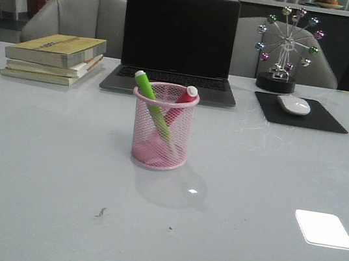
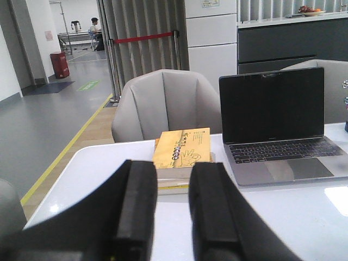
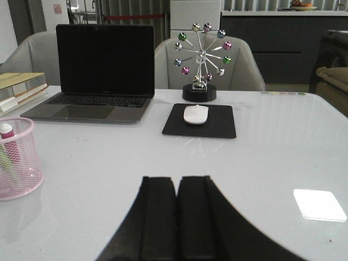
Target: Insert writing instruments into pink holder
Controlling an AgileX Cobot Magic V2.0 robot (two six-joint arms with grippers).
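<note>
One pink holder [image 1: 161,128] is standing upright near the middle of the white table [image 1: 37,169], and two markers are sitting inside it. The green marker [image 1: 148,94] is leaning toward the left rim with its pale cap poking out above the edge; the pink marker [image 1: 182,102] is leaning toward the right rim, its cap also showing above the rim. The two are crossing low inside the mesh.

Neither arm is showing in the front view. In its wrist view, the left gripper [image 2: 173,212] is hanging above the table with its two fingers apart, a clear gap showing between them and nothing in it. The right gripper [image 3: 176,217] is holding its two fingers slightly apart, empty, well right of the holder.

Behind the holder, one open laptop [image 1: 177,45] with a dark screen is sitting at the far side. To its left, one stack of three books [image 1: 55,58] is lying flat. To its right, one black mouse pad [image 1: 300,112] is carrying one white mouse [image 1: 293,105], and one ferris-wheel ornament [image 1: 286,49] is standing just beyond it. Two grey chairs [image 1: 79,18] are standing past the far table edge.
</note>
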